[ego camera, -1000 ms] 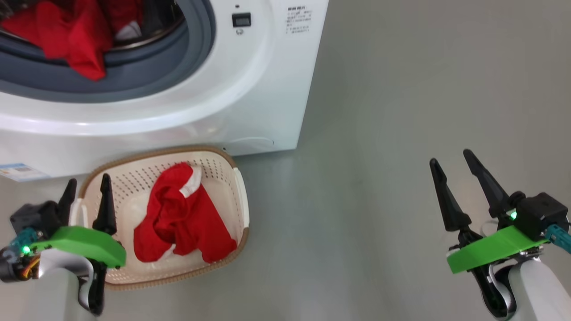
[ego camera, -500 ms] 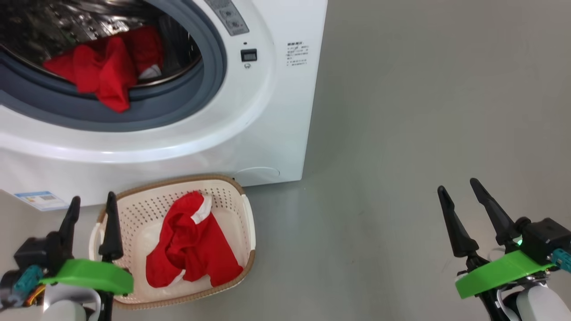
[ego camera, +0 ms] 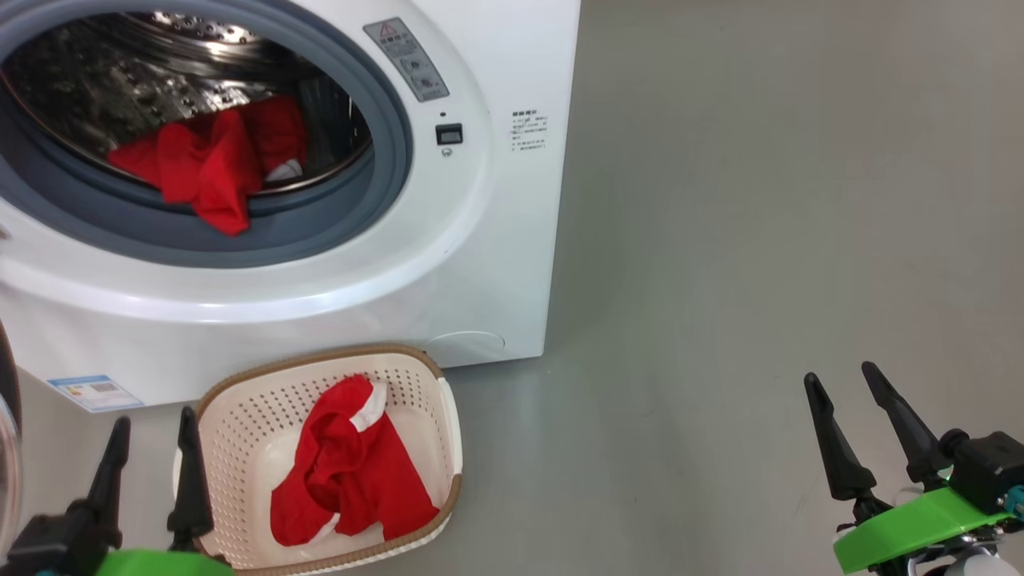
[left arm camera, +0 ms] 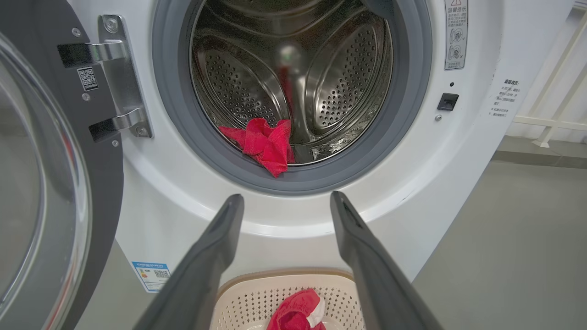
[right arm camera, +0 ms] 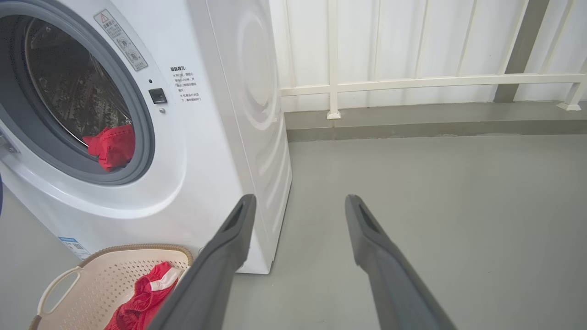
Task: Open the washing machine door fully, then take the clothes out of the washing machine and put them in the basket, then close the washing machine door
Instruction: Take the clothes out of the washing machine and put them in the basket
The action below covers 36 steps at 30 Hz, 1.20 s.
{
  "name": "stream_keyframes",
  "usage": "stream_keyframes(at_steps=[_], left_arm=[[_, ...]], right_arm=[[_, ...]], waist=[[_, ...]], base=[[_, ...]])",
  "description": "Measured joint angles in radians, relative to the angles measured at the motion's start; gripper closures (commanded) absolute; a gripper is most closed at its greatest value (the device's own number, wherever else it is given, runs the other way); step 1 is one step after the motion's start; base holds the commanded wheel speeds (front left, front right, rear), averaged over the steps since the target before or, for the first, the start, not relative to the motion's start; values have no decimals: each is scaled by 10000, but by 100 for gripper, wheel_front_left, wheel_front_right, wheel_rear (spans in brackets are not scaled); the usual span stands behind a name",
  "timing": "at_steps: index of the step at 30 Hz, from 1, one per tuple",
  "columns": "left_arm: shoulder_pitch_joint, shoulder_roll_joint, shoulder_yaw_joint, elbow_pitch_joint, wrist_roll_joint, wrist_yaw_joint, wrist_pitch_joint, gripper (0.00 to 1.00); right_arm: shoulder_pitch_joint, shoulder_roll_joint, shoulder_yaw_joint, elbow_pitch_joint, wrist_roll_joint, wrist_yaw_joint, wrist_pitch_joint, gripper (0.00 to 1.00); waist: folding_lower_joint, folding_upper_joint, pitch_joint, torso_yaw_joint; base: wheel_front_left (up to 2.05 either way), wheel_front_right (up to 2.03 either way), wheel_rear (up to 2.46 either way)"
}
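Change: head camera had tilted up, baring more drum.
Grippers: left gripper (left arm camera: 286,196) and right gripper (ego camera: 840,372) stood spread, empty.
Clothes (ego camera: 210,160): one lay over the washing machine (ego camera: 480,264) seal, one in the basket (ego camera: 240,416).
Next: pinch the hanging fold deep.

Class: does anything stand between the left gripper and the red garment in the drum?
Nothing visible does. The open left gripper points at the red garment in the drum; the washing machine door is swung aside, and the basket sits lower.
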<state>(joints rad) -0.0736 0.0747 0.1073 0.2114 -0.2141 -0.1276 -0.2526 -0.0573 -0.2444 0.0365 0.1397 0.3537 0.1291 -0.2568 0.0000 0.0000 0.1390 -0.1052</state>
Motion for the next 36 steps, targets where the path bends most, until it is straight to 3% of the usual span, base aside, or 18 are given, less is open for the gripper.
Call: stream_keyframes(at_steps=[12, 36], left_arm=[[1004, -238, 261, -882, 109, 0, 0, 0], [1099, -307, 63, -817, 176, 0, 0, 0]], right_arm=[[237, -23, -90, -36, 13, 0, 0, 0], [383, -46, -98, -123, 13, 0, 0, 0]], waist=[[0, 0, -313, 83], [0, 0, -210, 153]], base=[[0, 0, 0], [0, 0, 0]])
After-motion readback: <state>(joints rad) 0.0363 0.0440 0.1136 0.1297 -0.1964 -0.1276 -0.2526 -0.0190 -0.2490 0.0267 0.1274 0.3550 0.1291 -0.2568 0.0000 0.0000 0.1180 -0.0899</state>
